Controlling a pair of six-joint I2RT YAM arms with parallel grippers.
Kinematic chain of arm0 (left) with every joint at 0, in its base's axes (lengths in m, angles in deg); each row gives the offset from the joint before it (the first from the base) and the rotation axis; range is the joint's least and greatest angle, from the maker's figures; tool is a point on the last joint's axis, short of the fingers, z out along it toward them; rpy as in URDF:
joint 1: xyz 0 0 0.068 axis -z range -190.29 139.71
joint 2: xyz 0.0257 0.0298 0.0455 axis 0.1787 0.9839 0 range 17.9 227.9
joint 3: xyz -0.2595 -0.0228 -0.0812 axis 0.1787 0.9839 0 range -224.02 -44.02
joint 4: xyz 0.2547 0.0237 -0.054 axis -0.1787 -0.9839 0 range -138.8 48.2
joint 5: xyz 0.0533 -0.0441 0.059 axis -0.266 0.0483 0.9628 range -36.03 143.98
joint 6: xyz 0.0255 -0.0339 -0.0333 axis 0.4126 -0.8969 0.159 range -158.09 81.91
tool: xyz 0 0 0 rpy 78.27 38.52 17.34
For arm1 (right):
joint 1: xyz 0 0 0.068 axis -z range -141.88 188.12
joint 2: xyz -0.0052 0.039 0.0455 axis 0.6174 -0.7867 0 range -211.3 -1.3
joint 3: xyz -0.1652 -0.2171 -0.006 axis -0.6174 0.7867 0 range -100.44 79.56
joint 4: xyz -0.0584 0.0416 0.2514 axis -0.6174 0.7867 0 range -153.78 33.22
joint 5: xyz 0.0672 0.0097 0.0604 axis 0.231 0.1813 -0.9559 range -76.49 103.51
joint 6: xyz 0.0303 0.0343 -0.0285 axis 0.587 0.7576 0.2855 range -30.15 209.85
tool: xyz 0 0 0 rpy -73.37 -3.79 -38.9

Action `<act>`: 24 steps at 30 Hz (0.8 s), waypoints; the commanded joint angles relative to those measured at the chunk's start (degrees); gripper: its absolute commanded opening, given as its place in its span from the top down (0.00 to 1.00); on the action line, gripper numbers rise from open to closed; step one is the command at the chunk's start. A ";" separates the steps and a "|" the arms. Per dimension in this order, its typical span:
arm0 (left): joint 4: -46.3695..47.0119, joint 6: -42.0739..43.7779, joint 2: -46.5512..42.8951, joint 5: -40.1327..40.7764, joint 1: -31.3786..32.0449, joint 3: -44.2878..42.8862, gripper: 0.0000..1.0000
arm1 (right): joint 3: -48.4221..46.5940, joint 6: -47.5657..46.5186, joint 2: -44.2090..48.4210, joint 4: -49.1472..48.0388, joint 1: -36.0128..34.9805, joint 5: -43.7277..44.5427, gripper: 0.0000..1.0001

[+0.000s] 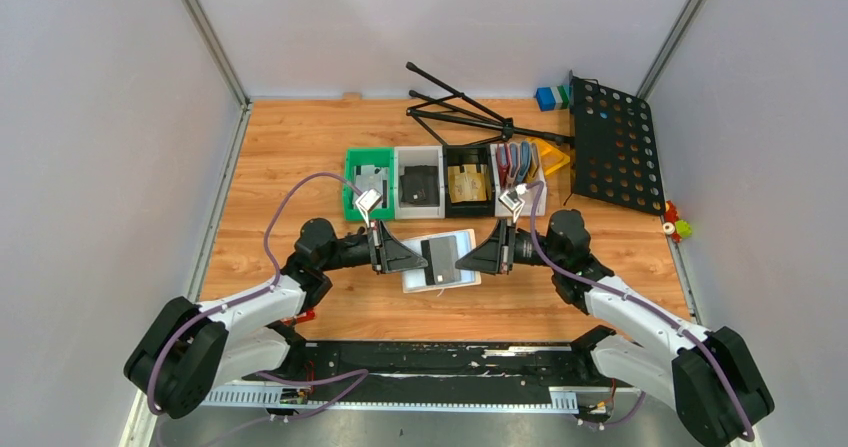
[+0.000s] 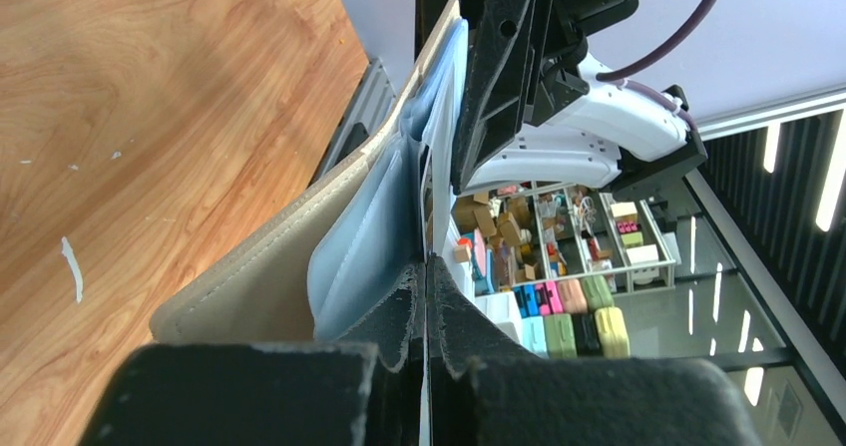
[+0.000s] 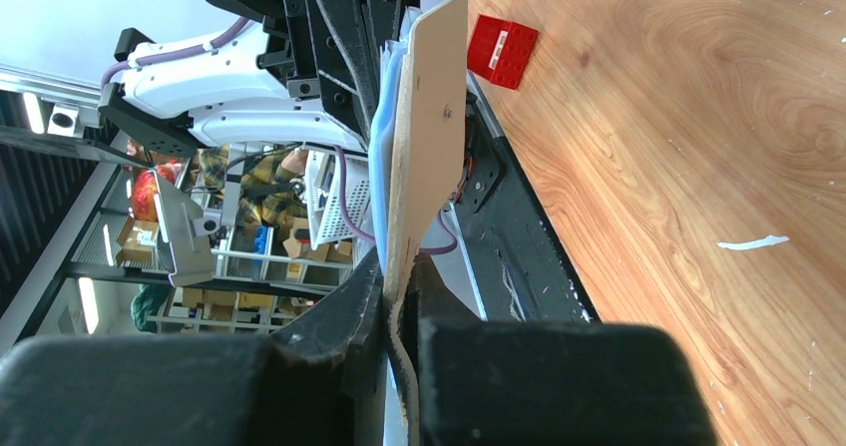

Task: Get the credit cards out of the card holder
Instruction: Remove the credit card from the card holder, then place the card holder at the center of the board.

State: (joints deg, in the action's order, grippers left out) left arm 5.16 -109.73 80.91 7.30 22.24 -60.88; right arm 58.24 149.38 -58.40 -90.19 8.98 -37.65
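Note:
The card holder [image 1: 456, 239] is pale, lies open and is held a little above the table between both grippers. A dark credit card [image 1: 440, 259] shows across its middle. My left gripper [image 1: 422, 260] is shut at the card's left edge. In the left wrist view its jaws [image 2: 427, 266] pinch a thin sheet seen edge-on, beside the holder's pale blue pockets [image 2: 374, 231]. My right gripper [image 1: 463, 259] is shut on the holder's right side. In the right wrist view its jaws [image 3: 399, 276] clamp the holder's beige cover [image 3: 429, 117].
A row of bins stands behind: green [image 1: 352, 199], white [image 1: 419, 209], black [image 1: 467, 153], and one holding standing wallets [image 1: 518, 163]. A black perforated stand plate [image 1: 615, 145] and its tripod legs [image 1: 465, 115] lie at the back right. A red block [image 3: 504, 37] lies near the left arm.

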 commanded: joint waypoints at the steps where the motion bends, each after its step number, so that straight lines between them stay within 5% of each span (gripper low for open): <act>1: 0.89 1.36 -1.23 -1.17 -0.39 0.04 1.00 | 0.03 -0.36 1.04 -2.43 0.45 -1.14 1.00; 16: -7.11 5.00 -5.71 -4.76 -6.91 0.83 1.00 | 1.20 -2.79 2.74 1.29 7.48 -4.82 1.00; 24: -42.99 27.77 -9.73 3.63 -13.81 -10.09 1.00 | -0.77 -19.19 2.39 22.75 14.37 -0.86 1.00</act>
State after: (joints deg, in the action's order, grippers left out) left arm -17.35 -97.88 72.75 5.00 10.24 -62.61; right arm 59.15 140.88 -56.19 -79.00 21.70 -40.95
